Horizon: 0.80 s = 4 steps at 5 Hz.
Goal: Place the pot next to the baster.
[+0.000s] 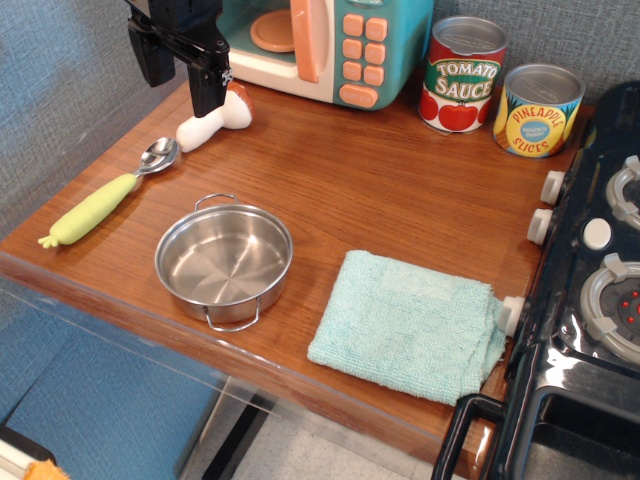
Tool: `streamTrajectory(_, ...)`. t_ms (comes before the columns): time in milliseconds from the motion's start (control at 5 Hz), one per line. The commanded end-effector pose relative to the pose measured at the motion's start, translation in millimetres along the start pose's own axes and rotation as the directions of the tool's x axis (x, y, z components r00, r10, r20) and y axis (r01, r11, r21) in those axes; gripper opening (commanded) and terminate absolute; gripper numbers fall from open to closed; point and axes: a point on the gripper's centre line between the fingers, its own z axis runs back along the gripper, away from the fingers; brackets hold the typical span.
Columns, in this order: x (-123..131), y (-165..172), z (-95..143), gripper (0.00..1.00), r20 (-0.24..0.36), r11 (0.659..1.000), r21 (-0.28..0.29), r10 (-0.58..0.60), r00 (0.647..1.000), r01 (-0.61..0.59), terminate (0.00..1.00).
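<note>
The pot (224, 262), a shallow shiny steel one with two wire loop handles, stands upright and empty near the front left of the wooden table (380, 190). The baster (214, 121), a stubby white piece with a reddish-brown end, lies at the back left. My black gripper (182, 88) hangs above the back left corner, right over the baster, and one finger (208, 90) covers part of it. The fingers stand apart and hold nothing. The gripper is well away from the pot, behind it.
A metal spoon with a yellow-green handle (100, 205) lies left of the pot. A light blue cloth (405, 325) lies front right. A toy microwave (320, 45) and two cans (462, 75) (538, 110) stand at the back. A black toy stove (600, 290) borders the right side.
</note>
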Motion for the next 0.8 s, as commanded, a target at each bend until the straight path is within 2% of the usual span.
streamTrajectory(0, 0, 0, 0, 1.0, 0.0, 1.0, 0.0, 0.0, 1.0, 0.0, 0.0)
streamTrajectory(400, -16, -29, 11, 1.0, 0.01, 0.999, -0.043, 0.0, 1.0, 0.0, 0.0)
streamTrajectory(600, -28, -45, 19, 1.0, 0.002, 0.999, -0.027, 0.045, 0.999, -0.045, 0.0)
